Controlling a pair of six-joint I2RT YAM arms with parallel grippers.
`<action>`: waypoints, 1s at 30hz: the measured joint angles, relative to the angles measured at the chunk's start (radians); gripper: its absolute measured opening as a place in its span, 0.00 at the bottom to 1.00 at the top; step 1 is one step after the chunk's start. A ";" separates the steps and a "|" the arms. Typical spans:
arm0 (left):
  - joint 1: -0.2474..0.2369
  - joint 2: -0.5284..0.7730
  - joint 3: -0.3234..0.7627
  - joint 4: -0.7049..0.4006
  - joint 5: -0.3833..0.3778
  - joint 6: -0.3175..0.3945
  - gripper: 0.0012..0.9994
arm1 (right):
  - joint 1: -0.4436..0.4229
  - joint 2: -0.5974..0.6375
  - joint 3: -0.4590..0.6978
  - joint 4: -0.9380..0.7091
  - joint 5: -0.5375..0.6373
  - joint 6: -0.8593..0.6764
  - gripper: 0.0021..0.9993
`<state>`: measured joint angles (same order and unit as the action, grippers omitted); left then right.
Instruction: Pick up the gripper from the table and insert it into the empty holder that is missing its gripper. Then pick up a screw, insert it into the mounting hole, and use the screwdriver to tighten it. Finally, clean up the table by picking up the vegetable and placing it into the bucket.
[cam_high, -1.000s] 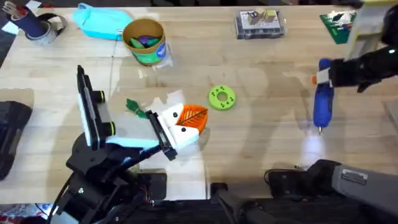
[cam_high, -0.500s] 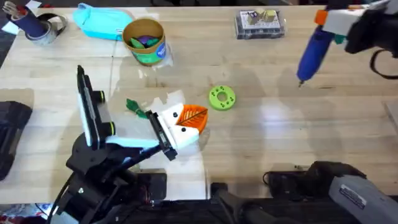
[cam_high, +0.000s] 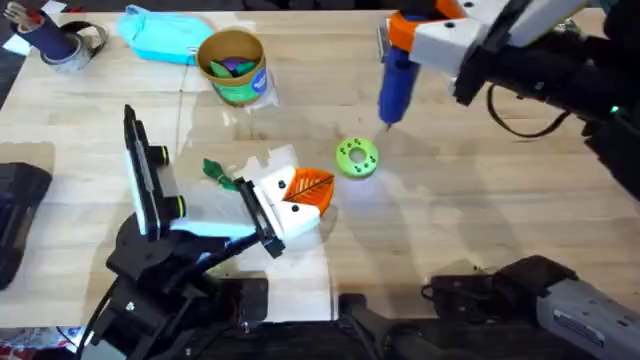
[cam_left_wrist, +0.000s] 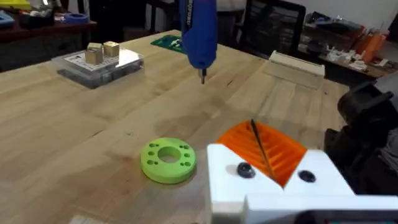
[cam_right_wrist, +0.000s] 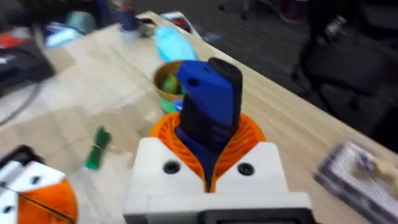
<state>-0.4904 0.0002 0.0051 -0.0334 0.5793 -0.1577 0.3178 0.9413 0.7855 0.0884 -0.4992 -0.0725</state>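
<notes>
One screwdriver (cam_high: 397, 82) apparently inside right pincer (cam_right_wrist: 208, 163).

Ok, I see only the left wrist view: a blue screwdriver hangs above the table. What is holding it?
Observer: The right gripper, shut on the screwdriver.
Operator: And where is the vegetable?
Observer: The vegetable lies on the table, close beside the white and orange piece.
Operator: And the bucket?
Observer: The bucket stands farther back, beside a light blue pouch.
</notes>
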 joint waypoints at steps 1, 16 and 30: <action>0.000 0.000 0.000 0.000 0.000 0.000 0.01 | 0.024 0.000 -0.001 0.025 -0.013 0.003 0.02; 0.000 0.000 0.000 0.000 0.000 0.000 0.01 | 0.408 0.000 -0.003 0.356 -0.140 0.119 0.02; 0.000 0.000 0.000 0.000 0.000 0.000 0.01 | 0.489 0.046 -0.003 0.392 -0.006 0.181 0.02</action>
<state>-0.4904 0.0002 0.0051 -0.0334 0.5797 -0.1577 0.8071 0.9877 0.7822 0.4808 -0.5057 0.1089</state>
